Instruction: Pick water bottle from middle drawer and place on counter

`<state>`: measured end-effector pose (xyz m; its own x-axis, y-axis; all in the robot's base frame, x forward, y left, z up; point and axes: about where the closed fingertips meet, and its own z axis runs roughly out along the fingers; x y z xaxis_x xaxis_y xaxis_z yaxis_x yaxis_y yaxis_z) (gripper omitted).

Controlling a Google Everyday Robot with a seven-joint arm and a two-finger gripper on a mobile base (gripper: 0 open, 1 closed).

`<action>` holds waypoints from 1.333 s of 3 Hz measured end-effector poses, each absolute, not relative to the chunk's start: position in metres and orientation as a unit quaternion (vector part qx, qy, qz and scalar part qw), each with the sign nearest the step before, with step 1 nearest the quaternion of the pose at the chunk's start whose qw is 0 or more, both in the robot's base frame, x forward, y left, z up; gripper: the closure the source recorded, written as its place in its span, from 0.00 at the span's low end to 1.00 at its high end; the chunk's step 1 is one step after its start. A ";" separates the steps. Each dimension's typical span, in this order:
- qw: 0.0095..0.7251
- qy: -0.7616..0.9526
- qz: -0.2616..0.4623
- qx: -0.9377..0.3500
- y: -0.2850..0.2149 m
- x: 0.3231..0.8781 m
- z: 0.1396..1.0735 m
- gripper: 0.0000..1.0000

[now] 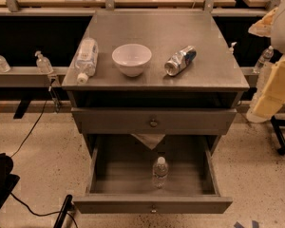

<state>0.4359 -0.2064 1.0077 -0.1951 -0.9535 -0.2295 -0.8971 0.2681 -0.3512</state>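
The water bottle [160, 172] stands upright in the pulled-out middle drawer [152, 205], near the middle of its floor and toward the front. It is small and clear with a white cap. The drawer above it [153, 122] is nearly closed. The counter [156, 32] is the grey metal top of the cabinet. My gripper and pale arm segments [275, 84] show at the right edge, level with the counter and well away from the bottle.
On the counter lie a fatter clear bottle with a white label [85, 58] at the left, a white bowl [131, 59] in the middle and a crushed can [180, 60] at the right. Small pump bottles [43, 63] stand on a rail behind. A cable [33, 127] runs across the floor at the left.
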 end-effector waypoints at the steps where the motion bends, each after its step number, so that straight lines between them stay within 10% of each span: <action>1: 0.206 0.770 -0.069 -0.599 -0.206 0.437 1.006 0.00; 4: 0.326 0.787 0.029 -0.523 -0.226 0.451 0.886 0.00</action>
